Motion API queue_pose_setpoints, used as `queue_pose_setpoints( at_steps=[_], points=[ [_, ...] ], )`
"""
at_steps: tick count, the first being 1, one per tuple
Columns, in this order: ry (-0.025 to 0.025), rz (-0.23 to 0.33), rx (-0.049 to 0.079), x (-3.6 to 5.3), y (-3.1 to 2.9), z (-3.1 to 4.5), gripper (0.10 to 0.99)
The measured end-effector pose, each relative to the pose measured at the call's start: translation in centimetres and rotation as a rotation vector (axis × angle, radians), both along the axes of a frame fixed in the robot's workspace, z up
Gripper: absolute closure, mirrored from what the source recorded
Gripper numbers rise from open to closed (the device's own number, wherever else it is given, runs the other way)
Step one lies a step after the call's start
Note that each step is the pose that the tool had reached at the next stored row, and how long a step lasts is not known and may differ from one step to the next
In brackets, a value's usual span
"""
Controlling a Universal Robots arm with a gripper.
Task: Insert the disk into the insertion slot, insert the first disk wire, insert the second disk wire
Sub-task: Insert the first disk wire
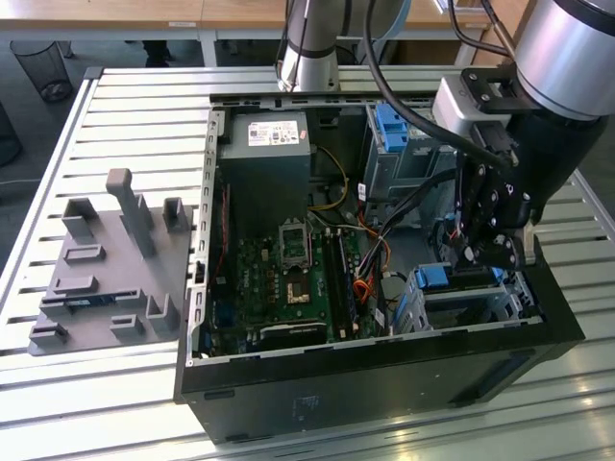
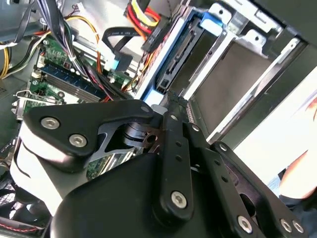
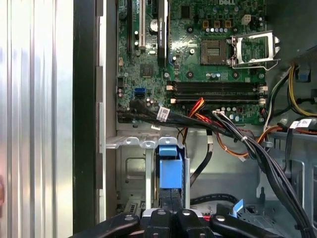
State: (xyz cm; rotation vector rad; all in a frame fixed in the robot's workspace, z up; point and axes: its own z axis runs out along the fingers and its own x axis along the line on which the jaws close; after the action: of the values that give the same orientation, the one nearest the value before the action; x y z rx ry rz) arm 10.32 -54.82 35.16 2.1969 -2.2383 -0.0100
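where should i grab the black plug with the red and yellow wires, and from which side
Grip the black plug by its rigid body, across its two broad flat faces, not by the red and yellow wires, which would flex. Come in from the open side of the case: the plug seems to hang free beside the disk.

exterior view: high, oblique over open case (image 1: pixel 384 376) | both wrist views: close inside, seemingly sharing motherboard (image 3: pixel 198 64) (image 2: pixel 37 82)
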Motion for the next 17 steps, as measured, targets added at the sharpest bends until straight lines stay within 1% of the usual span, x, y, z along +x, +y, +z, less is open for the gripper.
queue_pose_setpoints(
  at_steps=[4,7,12,14,17],
  points=[
    [0.0000,0.000,0.000,0.65,0.01,0.00,0.980],
    [0.0000,0.000,0.000,0.68,0.01,0.07,0.980],
    [0.0000,0.000,0.000,0.69,0.09,0.85,0.980],
    [-0.0003,0.000,0.000,0.69,0.27,1.15,0.980],
    [-0.0019,-0.003,0.000,0.69,0.64,1.24,0.980]
  ],
)
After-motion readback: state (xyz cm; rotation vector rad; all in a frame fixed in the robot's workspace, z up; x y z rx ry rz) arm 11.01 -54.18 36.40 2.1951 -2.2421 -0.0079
